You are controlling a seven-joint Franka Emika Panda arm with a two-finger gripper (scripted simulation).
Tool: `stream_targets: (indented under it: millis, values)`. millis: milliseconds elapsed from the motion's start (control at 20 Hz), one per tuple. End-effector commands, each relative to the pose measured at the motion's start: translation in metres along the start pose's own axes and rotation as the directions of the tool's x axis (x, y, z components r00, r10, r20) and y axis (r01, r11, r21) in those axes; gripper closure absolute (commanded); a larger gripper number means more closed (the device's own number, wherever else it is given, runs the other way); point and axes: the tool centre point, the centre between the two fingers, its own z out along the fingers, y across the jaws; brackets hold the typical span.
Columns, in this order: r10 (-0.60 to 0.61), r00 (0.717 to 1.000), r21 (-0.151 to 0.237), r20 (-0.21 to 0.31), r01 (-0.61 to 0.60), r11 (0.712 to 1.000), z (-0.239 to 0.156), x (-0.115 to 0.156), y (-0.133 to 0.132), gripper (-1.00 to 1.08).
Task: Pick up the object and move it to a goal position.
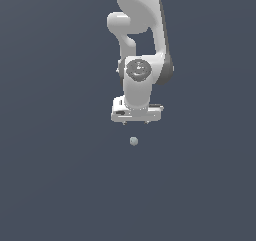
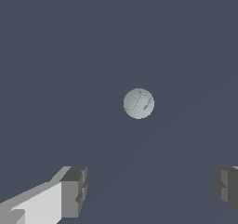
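— Since the whole move hangs on one relation, where does the object (image 1: 133, 141) lie from the gripper (image 1: 136, 123)?

— Below it, apart from it, and nearly under its middle. In the exterior view the pale grey-blue ball sits just a touch toward that view's left of the gripper's centre line, with plain dark ground between the two.

— And the gripper, spread or pressed together?

— Spread. In the wrist view the two fingertips (image 2: 74, 190) stand well apart at the edges of the picture, holding nothing, and the object (image 2: 138, 103) shows ahead of the gap between them rather than inside it.

— Does its long axis matter for the grasp?

— I judge not; it looks close to round, with faint crack-like lines on its surface, so no closing direction seems better than another.

— Is it resting on a tabletop?

— Probably, though I cannot tell for sure: the ground is one flat dark colour with no edge or shadow to show contact.

— So what does the next move call for?

— In my judgement, a nearly straight descent with a slight correction to bring the ball between the fingertips before closing.
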Motion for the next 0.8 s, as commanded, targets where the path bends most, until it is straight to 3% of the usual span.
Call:
stream_targets:
  millis: [0, 750]
  values:
    - [0.046, 0.999, -0.001, -0.010, -0.046, 0.999, 0.007, 0.006, 0.001, -0.92]
    - [0.307, 0.949, 0.005, -0.076, -0.307, 0.952, 0.047, 0.041, 0.006, -0.92]
